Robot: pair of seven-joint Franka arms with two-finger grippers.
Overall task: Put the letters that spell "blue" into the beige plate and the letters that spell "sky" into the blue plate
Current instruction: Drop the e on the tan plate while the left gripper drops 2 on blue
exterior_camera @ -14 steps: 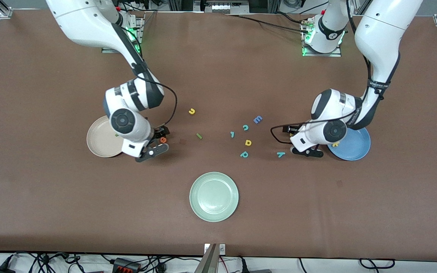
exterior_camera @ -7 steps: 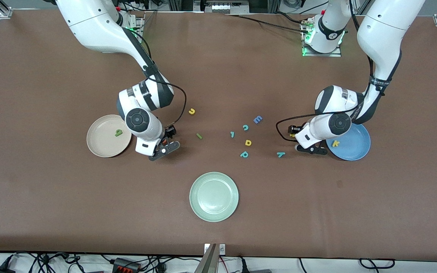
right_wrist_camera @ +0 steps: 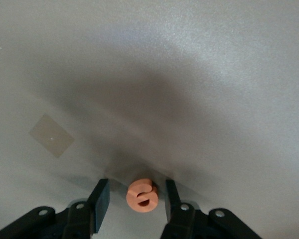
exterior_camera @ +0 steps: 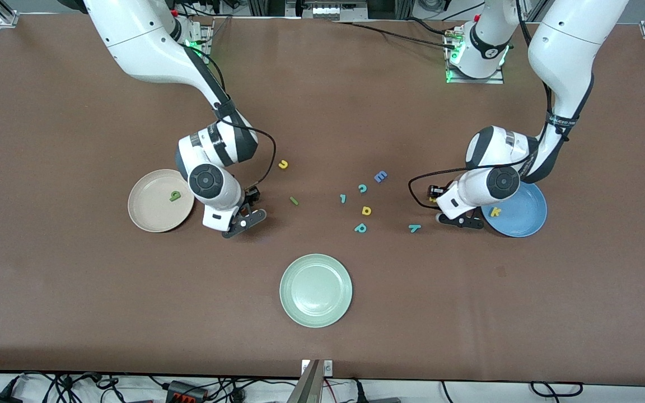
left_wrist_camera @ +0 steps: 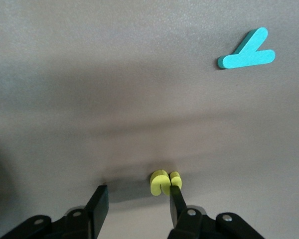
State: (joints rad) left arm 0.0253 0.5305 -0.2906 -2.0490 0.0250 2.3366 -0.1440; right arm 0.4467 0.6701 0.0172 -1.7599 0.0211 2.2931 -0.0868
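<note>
Evidently, taken from the green plate [exterior_camera: 316, 320], the beige plate [exterior_camera: 149, 219] lies farther from the camera toward the right arm's end and the blue plate [exterior_camera: 526, 224] toward the left arm's.

The right pincer [exterior_camera: 242, 218], low over the worktop between the green and beige plates, stands open astride the orange "e" [right_wrist_camera: 140, 195]. The left pincer [exterior_camera: 457, 220], between the green and blue plates, stands open with one finger against the yellow "s" [left_wrist_camera: 164, 182].

Both letters look feather-light, soft foam. Pinch them gently across the flat edges.

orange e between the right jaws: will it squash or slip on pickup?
The orange e looks thick, matte and foam-like, so it probably gives slightly without slipping. Tiny, likely very light. It lies flat, so rolling seems unlikely, though one jaw touching first might nudge it.
</note>
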